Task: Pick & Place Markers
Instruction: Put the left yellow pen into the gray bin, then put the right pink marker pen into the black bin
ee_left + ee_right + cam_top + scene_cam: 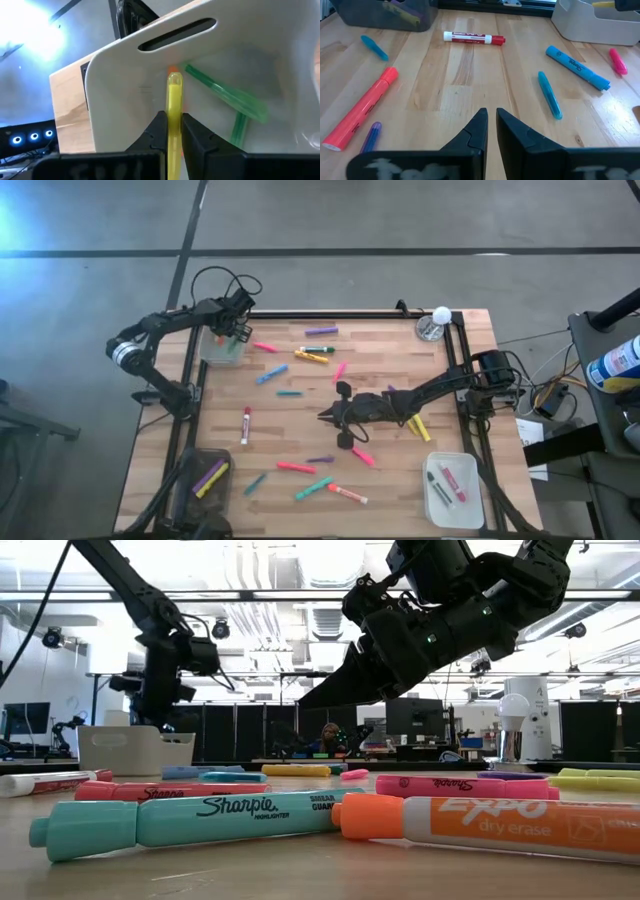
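Here the left gripper (170, 131) hangs over the white bin (222, 347) at the table's far left corner, its two dark fingers pinched onto a yellow marker (174, 107) that stands upright between them, its tip down inside the bin; a green marker (225, 94) lies slanted against the bin's inner wall just beside it, with a second green one below it; the right gripper (491, 128) sits over the middle of the wooden table (400, 470), its fingers drawn nearly together with only a thin gap and nothing between them, pointing toward the left side; ahead of it on the bare wood lie a white-bodied marker with a red cap (474, 38), a blue highlighter (577, 67), a teal marker (549, 94), a long coral-red marker (361, 108) and a short purple one (371, 136); the rest of the markers (318, 486) lie scattered across the table in pink, yellow, teal and blue; a dark bin (203, 473) at the near left corner holds purple and yellow ones, and a white bin at the near right corner (452, 490) holds a green and a red-labelled one; a white bulb-like object (441, 314) stands at the far right corner.
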`<act>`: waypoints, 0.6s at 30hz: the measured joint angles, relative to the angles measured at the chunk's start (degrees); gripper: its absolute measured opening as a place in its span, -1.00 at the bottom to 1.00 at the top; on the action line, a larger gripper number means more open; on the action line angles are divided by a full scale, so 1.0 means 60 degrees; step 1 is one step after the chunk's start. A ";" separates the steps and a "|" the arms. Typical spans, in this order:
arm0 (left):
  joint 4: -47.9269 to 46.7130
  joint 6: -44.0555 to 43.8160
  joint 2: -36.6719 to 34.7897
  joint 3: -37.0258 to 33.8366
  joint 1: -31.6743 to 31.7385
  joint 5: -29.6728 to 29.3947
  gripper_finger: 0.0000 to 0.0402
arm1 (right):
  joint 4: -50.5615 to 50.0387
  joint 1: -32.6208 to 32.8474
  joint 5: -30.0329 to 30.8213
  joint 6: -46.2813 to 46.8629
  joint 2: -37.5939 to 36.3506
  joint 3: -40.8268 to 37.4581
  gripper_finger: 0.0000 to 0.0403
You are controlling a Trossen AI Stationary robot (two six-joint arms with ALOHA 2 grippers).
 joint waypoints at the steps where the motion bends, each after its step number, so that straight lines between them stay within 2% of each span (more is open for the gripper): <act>1: -0.0020 0.0000 0.0000 -0.0021 0.0000 0.0000 -0.86 | 0.0001 0.0000 0.0000 0.0000 0.0000 0.0002 -0.84; 11: -0.0506 0.0024 -0.0140 -0.0016 -0.0101 0.0132 -0.64 | 0.0001 0.0000 0.0000 -0.0004 0.0000 -0.0001 -0.84; 18: -0.0780 0.0084 -0.1501 -0.0083 -0.0539 0.0160 -0.61 | 0.0001 0.0000 0.0002 -0.0004 0.0000 0.0001 -0.84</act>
